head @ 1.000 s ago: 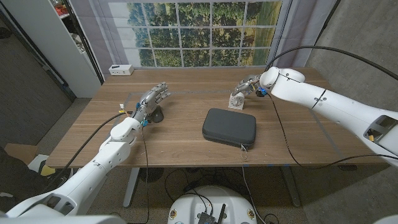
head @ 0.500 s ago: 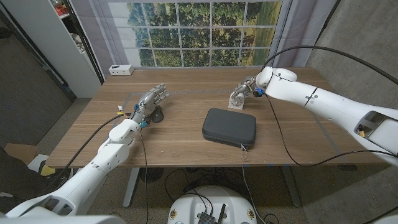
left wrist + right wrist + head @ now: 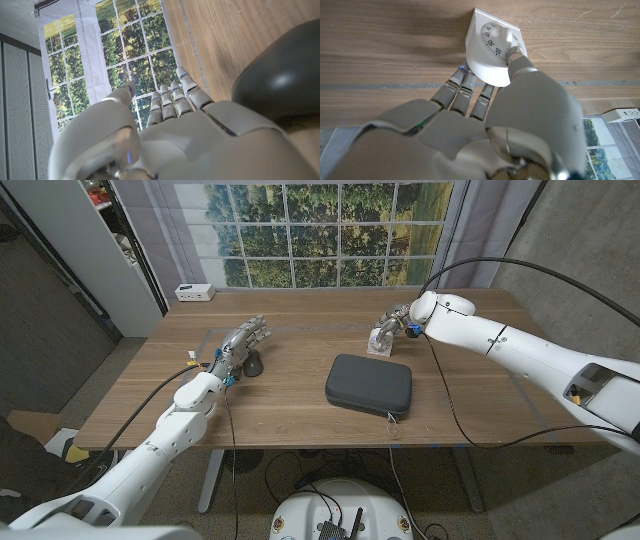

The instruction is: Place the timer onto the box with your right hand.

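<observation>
With our right robot hand closing its fingers around the white timer on the surface just beyond the dark box, we judge the partial grip could tip it over.

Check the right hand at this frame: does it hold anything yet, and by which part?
The right hand is at the white timer, thumb on its dial face and fingers at its edge; a closed grip cannot be told. The left hand holds nothing.
</observation>
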Controlling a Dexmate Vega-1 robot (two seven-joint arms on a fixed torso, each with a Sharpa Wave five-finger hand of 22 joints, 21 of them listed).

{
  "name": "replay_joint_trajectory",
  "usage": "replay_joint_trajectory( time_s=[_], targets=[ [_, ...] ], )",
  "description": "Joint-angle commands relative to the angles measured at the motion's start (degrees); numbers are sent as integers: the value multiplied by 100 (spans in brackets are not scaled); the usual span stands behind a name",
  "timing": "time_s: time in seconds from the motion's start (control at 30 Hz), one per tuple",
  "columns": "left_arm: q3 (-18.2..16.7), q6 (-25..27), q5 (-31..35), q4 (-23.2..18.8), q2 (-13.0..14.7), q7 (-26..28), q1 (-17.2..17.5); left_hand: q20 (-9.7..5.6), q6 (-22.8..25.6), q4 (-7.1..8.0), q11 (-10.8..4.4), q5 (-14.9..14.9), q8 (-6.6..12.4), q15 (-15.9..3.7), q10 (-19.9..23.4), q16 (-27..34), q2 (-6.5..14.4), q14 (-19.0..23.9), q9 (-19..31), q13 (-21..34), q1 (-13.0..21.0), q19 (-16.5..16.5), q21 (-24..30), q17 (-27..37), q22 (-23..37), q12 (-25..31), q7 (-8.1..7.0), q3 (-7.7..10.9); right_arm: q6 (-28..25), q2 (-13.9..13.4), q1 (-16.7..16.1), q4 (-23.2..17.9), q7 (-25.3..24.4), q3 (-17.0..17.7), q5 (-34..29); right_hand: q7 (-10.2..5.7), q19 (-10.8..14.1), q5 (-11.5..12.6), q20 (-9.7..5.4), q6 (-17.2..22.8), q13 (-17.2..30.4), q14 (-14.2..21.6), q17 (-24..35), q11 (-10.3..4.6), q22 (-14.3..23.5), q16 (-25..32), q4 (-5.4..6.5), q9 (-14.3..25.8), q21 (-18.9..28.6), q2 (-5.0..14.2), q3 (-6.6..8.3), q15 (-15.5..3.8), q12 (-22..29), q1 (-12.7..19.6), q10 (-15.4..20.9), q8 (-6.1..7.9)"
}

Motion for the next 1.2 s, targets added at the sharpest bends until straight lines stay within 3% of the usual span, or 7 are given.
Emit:
replay_joint_trajectory(
  time_s=[0.03, 0.07, 0.3, 0.87, 1.2],
  targets=[
    [4, -70, -44, 172, -33, -189, -98, 31, 30, -14, 13, 20, -5, 13, 33, -22, -17, 46, 17, 29, -28, 12, -15, 8, 10, -5, -6, 11, -43, -189, -371, -504, -312, 450, 146, -1, 64, 11, -138, 146, 136, 252, 596, 2, 17, 178, 35, 49, 27, 181, 34, -1121, 66, 333, 133, 48],
    [5, -74, -51, 186, -38, -207, -106, 30, 31, -15, 15, 20, -5, 14, 34, -23, -19, 45, 18, 29, -30, 12, -17, 8, 11, -5, -2, 10, -85, -216, -371, -571, -295, 470, 162, 3, 55, 9, -130, 175, 171, 269, 647, 67, 18, 199, 43, 54, 23, 179, 32, -1121, 96, 364, 200, 47],
    [28, -100, -66, 311, -67, -320, -167, 36, 33, -19, 4, 18, -8, 11, 31, -24, -24, 52, 19, 32, -41, 10, -29, 7, 12, -13, -2, 11, -360, -387, -417, -1061, -323, 620, 266, 13, 87, 1, -126, 215, 242, 296, 741, 126, 18, 222, 55, 59, 31, 148, 13, -1122, 119, 406, 246, 33],
    [58, -221, -78, 414, -105, -515, -196, 40, 39, -31, 4, 16, -15, 16, 37, -30, -37, 53, 20, 37, -65, 12, -53, 4, 13, -23, 1, 12, -1396, -1003, -313, -2615, -243, 721, 566, 18, 34, 3, -124, 263, 344, 390, 869, 154, 19, 247, 102, 61, 6, 183, 12, -1123, 132, 438, 291, 3],
    [113, -298, -59, 525, -190, -611, -280, 44, 44, -39, 10, 17, -18, 14, 42, -33, -39, 54, 21, 40, -76, 17, -67, 3, 14, -29, 4, 17, -1977, -1297, -173, -3297, -300, 692, 880, 20, 16, 4, -100, 254, 383, 404, 907, 178, 19, 226, 118, 60, 2, 186, 19, -1121, 129, 441, 296, -21]
  ],
)
